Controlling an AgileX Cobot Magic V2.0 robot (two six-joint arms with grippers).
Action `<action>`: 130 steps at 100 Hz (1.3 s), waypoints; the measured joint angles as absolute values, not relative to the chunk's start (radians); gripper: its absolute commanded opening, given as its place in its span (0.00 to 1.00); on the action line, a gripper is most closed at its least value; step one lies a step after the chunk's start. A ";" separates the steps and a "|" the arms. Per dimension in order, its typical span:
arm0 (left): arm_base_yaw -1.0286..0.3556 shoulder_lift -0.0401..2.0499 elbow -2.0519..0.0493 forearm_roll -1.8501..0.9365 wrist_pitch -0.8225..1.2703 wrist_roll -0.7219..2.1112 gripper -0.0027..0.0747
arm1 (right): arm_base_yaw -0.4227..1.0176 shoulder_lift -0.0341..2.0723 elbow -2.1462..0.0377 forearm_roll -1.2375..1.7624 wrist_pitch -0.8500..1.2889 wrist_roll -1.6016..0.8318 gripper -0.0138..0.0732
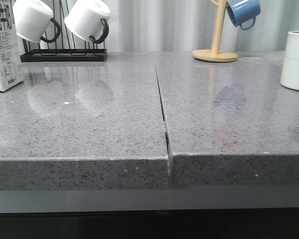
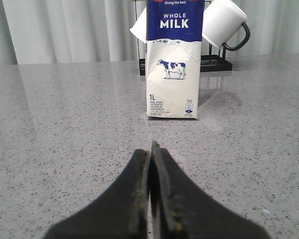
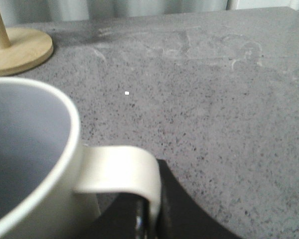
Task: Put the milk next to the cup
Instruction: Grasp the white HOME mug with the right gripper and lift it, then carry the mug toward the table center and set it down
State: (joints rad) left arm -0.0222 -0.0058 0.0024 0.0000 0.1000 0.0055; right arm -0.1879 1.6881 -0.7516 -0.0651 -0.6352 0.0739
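Observation:
The milk (image 1: 2, 45), a tall white carton with a dark blue top, stands at the far left of the table. In the left wrist view the milk (image 2: 173, 74) stands upright a short way ahead of my left gripper (image 2: 152, 149), which is shut, empty and low over the table. The cup (image 1: 295, 59), a large white mug, stands at the far right edge. In the right wrist view my right gripper (image 3: 152, 209) is shut on the white handle (image 3: 124, 172) of the cup (image 3: 25, 149). Neither gripper shows in the front view.
A black rack (image 1: 65, 54) at the back left holds two white mugs with black handles (image 1: 35, 19). A wooden stand (image 1: 217, 50) at the back right carries a blue mug (image 1: 242, 11). A seam (image 1: 162, 109) splits the grey table (image 1: 89, 124) down the middle.

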 measured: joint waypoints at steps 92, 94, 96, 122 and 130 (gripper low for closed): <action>-0.022 -0.006 0.002 0.000 0.100 0.005 0.01 | 0.276 1.599 -0.835 0.008 -0.552 0.069 0.10; -0.022 -0.006 0.002 0.000 0.100 0.005 0.01 | 0.288 1.606 -0.842 0.014 -0.552 0.069 0.10; -0.022 -0.006 0.002 0.000 0.100 0.005 0.01 | 0.300 1.613 -0.847 0.021 -0.552 0.069 0.10; -0.022 -0.006 0.002 0.000 0.100 0.005 0.01 | 0.416 1.706 -0.929 0.057 -0.552 0.069 0.10; -0.022 -0.006 0.002 0.000 0.100 0.005 0.01 | 0.427 1.734 -0.940 0.057 -0.552 0.068 0.10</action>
State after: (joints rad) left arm -0.0222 -0.0058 0.0024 0.0000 0.1000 0.0055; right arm 0.4271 1.7341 -0.9398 0.0574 -0.5517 0.0677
